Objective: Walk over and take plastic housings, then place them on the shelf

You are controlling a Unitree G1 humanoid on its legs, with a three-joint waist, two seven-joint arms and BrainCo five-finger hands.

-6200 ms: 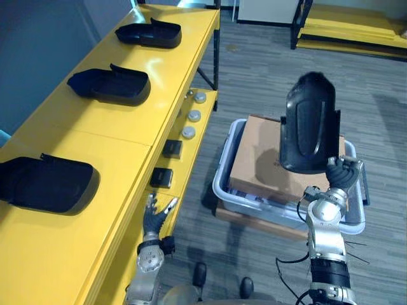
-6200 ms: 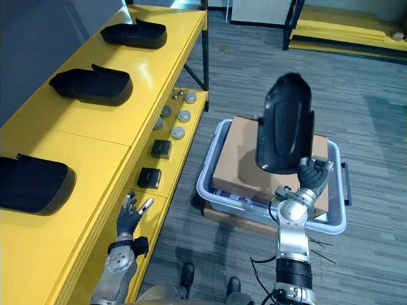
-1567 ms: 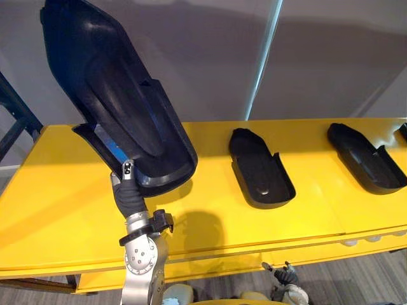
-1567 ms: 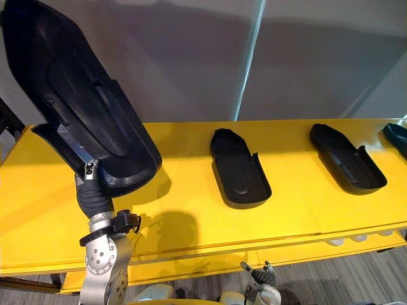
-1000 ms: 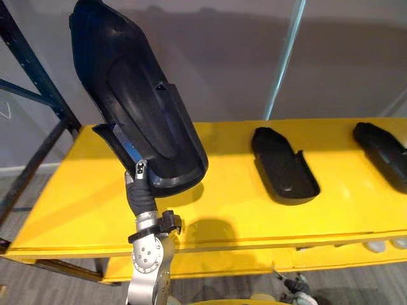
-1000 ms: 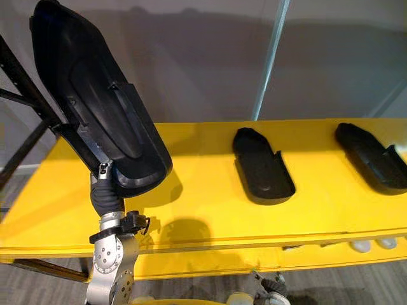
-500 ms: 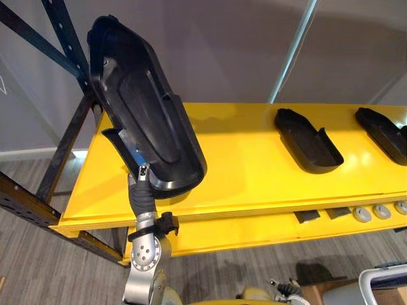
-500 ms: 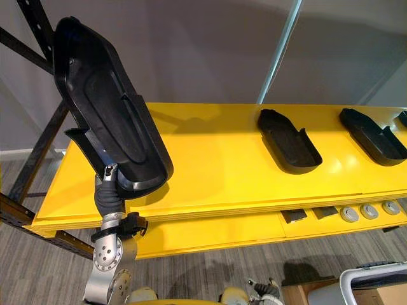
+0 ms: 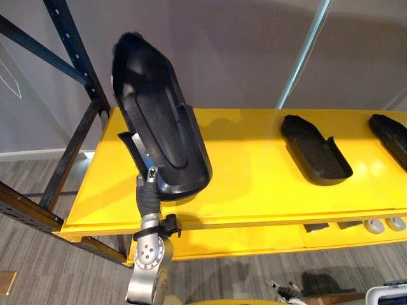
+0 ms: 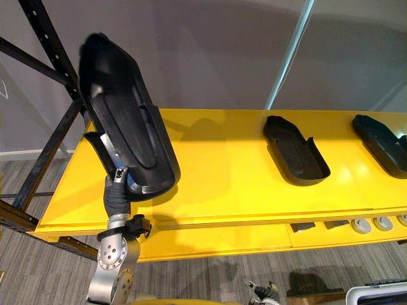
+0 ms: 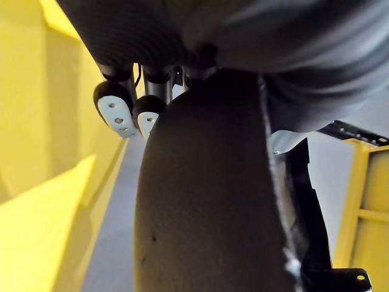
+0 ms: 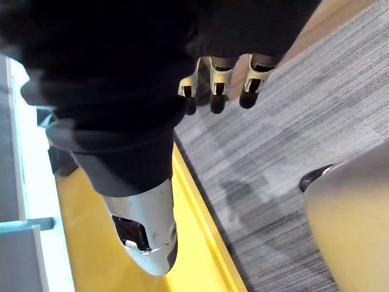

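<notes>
Housing (image 9: 162,127), held upright over the left end of the yellow shelf (image 9: 254,184), has its lower rim clamped by curled fingers of the left hand (image 9: 148,189). It looks stiff, light, likely top-heavy and smooth, so that rim grip suits; right hand (image 12: 219,85) hangs loose-fingered.

Left arm raised upright from lower left, left hand (image 9: 148,190) gripping the plastic housing (image 9: 159,121) by its lower end, fingertips (image 11: 115,112) curled over its edge. Right hand (image 12: 219,82) hangs low, fingers relaxed.
</notes>
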